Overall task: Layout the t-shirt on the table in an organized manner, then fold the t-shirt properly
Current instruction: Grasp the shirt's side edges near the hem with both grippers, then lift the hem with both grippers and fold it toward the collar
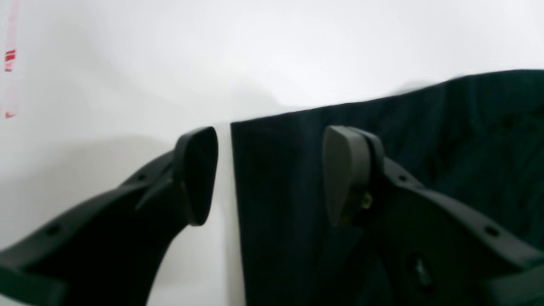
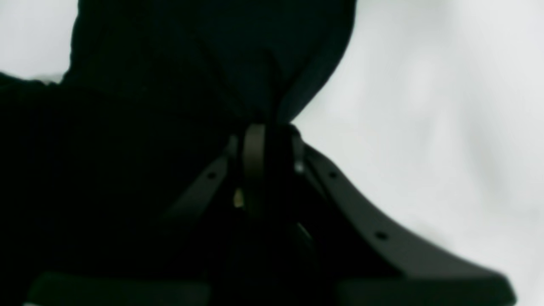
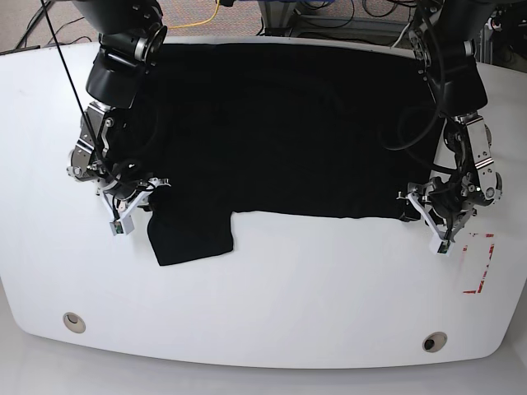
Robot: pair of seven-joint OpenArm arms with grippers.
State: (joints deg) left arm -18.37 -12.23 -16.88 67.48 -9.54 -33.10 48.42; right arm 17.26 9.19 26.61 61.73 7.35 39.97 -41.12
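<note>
I'm mid-layout: my right end effector [image 2: 265,136] is clamped on the t-shirt [image 3: 280,132], spread on the desk [image 3: 272,313], while my left end effector [image 1: 270,174] stands apart astride its corner and, I judge, must close next.

base view high overhead, looking down at table [image 3: 263,313], wrist views close behind each tool (sharing t-shirt [image 3: 280,123] edges)

Bright, even light; both wrist views blurred, soft shadows.
</note>
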